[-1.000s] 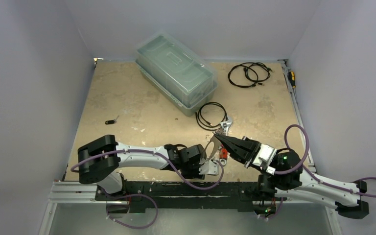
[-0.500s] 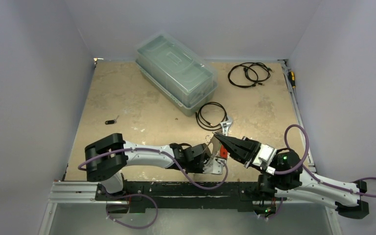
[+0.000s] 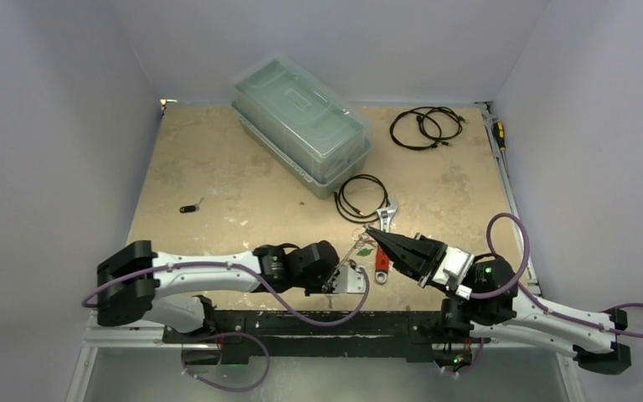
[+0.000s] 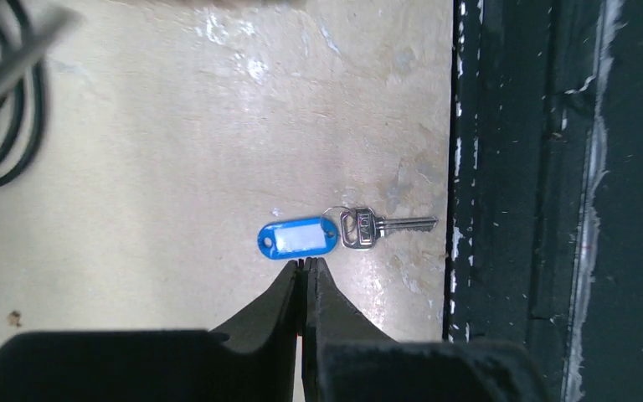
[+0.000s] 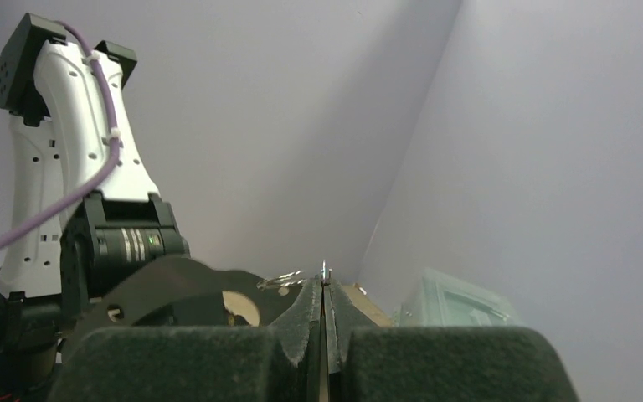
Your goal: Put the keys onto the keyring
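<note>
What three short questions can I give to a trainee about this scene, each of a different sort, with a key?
1. Multiple choice: the key lying on the table before the left gripper has a tag of which colour? A green, B blue, C black.
2. True or false: the left gripper holds this key.
3. Short answer: which is shut, the left gripper, the right gripper, or both?
Key: 1 B. 2 False: the key lies free, just beyond the shut gripper. 3 Both.
</note>
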`<action>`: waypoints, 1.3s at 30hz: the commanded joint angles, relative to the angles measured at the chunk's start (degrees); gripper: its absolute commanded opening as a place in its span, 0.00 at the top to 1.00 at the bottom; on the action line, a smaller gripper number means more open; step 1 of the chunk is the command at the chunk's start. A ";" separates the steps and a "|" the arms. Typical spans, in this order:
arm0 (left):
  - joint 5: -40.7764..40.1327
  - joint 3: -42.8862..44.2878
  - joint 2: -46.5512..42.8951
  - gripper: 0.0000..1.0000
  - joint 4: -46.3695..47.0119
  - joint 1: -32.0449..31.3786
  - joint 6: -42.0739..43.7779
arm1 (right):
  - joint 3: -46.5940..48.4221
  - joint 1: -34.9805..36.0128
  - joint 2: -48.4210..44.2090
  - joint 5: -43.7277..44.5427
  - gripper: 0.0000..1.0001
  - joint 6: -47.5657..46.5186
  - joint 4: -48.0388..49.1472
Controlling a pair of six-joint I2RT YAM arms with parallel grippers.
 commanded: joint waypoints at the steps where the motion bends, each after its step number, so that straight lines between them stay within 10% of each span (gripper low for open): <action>1: 0.52 -2.18 -7.84 1.00 5.09 0.26 -3.44 | 0.98 0.42 -0.30 0.28 1.00 0.61 2.52; 7: -0.16 -4.08 -10.23 0.97 6.62 0.26 -5.41 | 0.33 0.37 -0.54 0.96 1.00 0.42 3.89; 14: -16.81 1.05 -1.89 0.39 7.50 -1.81 -30.01 | -0.23 0.37 -0.79 2.82 1.00 0.48 5.39; 18: -26.94 3.01 1.40 0.30 7.77 -6.53 -43.55 | 0.05 0.37 0.25 3.21 1.00 0.73 5.64; 27: -47.99 15.57 17.53 0.32 -14.07 -12.25 -79.72 | 0.07 0.37 0.01 3.55 1.00 1.25 5.70; 39: -54.38 29.03 31.36 0.40 -36.80 -18.28 -99.25 | 0.08 0.37 0.45 3.58 1.00 1.38 5.67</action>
